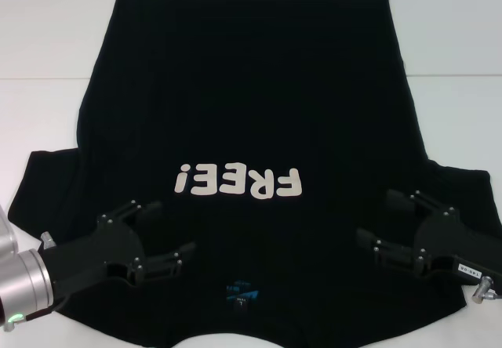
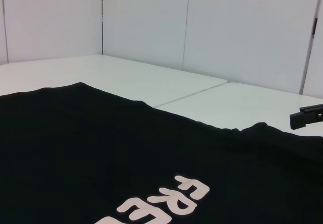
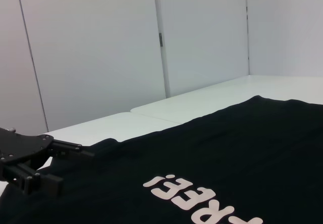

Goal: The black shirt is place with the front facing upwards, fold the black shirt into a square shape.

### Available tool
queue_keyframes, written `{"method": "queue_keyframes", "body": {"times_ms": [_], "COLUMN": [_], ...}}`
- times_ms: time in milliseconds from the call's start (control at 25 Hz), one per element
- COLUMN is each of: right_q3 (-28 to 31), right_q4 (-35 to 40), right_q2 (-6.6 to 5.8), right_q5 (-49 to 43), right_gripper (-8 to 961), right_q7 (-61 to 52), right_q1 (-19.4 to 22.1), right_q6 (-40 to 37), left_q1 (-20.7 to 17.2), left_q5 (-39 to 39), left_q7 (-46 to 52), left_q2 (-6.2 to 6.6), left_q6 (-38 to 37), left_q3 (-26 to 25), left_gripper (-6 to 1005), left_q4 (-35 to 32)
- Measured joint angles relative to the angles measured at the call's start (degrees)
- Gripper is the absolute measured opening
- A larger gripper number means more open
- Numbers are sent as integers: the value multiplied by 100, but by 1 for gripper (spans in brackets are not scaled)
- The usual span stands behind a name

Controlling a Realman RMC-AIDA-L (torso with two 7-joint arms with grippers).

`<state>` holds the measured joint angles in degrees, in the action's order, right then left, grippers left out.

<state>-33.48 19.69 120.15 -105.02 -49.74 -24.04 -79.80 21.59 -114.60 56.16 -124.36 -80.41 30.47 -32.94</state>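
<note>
The black shirt [image 1: 251, 113] lies flat on the white table [image 1: 47, 42], front up, its cream "FREE!" lettering [image 1: 238, 182] reading upside down from my head. A small blue neck label [image 1: 239, 291] sits at the near edge. My left gripper [image 1: 171, 228] hovers open over the shirt's near left part, beside the lettering, with nothing between its fingers. My right gripper [image 1: 375, 216] stands open over the near right part, also holding nothing. The left wrist view shows the shirt [image 2: 101, 148] and one of the right gripper's fingers [image 2: 307, 116]. In the right wrist view the left gripper [image 3: 75, 169] is over the shirt [image 3: 227, 148].
White table surface surrounds the shirt, with a seam [image 1: 39, 77] running across it at the far side. White wall panels [image 3: 101, 47] stand behind the table. The sleeves spread out to the near left [image 1: 39, 183] and near right [image 1: 471, 187].
</note>
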Motion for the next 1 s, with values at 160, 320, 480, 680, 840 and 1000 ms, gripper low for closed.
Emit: {"method": "queue_keyframes", "body": {"times_ms": [160,320,480,680,840,1000], "right_q3": [0,0,0,-1,-1,-34], "right_q4": [-11,-36,-42,-44,-44,-48], "right_q2": [0,0,0,0,0,0], "right_q5": [0,0,0,-1,0,-6], "right_gripper": [947,947,947,946,946,946], "right_q7": [0,0,0,-1,-23,-42], "right_q1": [-20,-37,-43,-47,-50,-69], "right_q6": [0,0,0,24,50,92], "left_q1": [-4,-6,7,48,97,280], "left_q5": [3,-14,22,-18,-179,-1087], "left_q7": [0,31,610,3098,5035,6903], "left_q2": [0,0,19,131,369,621], "left_q6": [-4,-6,-103,-320,-475,-615], "left_q3": [-9,-7,-120,-410,-638,-1050], "left_gripper": [938,938,937,938,938,937], "left_q4": [0,23,18,-465,-781,-1146]}}
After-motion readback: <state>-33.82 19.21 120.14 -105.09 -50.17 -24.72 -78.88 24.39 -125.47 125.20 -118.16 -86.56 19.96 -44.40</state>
